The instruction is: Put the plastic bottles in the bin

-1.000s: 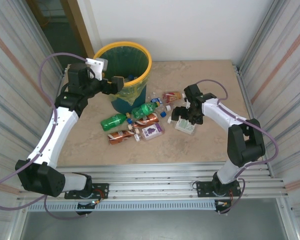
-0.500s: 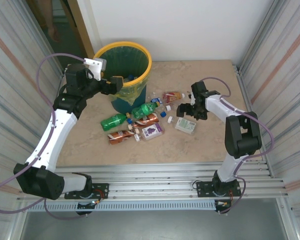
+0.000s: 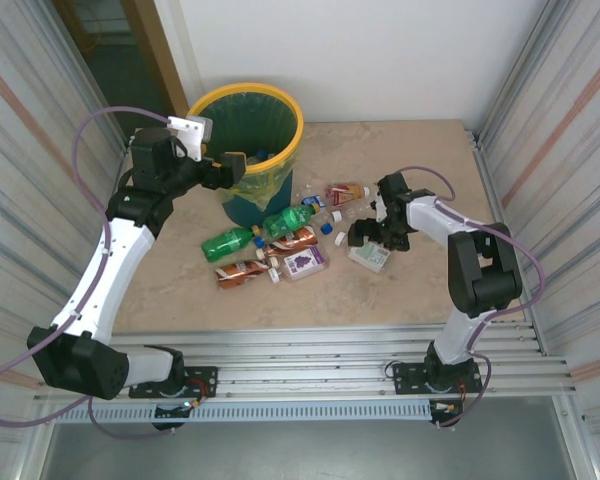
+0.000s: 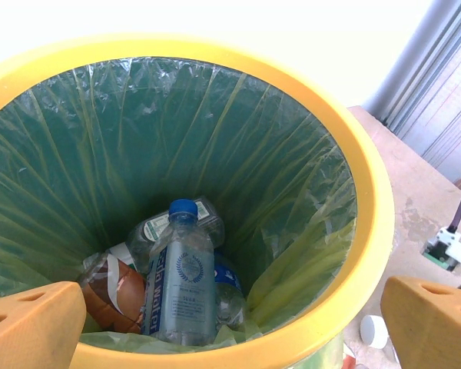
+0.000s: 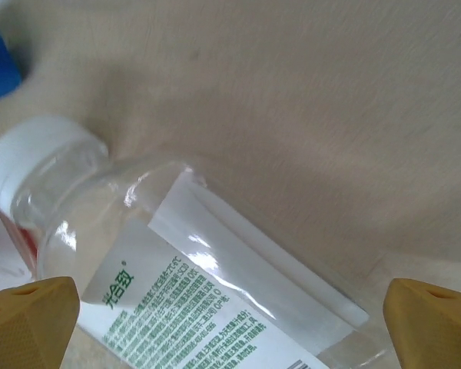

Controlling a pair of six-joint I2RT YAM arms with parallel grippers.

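Observation:
The bin (image 3: 293,148), yellow-rimmed with a green liner, stands at the back left. My left gripper (image 3: 226,168) hangs open over its near rim (image 4: 369,207) with nothing between the fingers. Inside lie a clear water bottle with a blue cap (image 4: 183,284), a brown bottle (image 4: 111,290) and others. On the table lie several plastic bottles: two green ones (image 3: 227,242) (image 3: 288,218), brown-orange ones (image 3: 242,273) and a purple-labelled one (image 3: 305,262). My right gripper (image 3: 366,233) stands open just above a clear bottle with a white and green label (image 5: 215,292), its fingers either side, not touching.
A red-labelled bottle (image 3: 343,191) and clear bottles, one with a blue (image 3: 325,228) cap, lie between the bin and the right arm. Corrugated metal walls close in the table on both sides. Bare tabletop (image 3: 420,290) spreads toward the front right.
My right gripper lifted back a little, then came down and to the left over the clear labelled bottle. The left gripper has stayed open over the bin.

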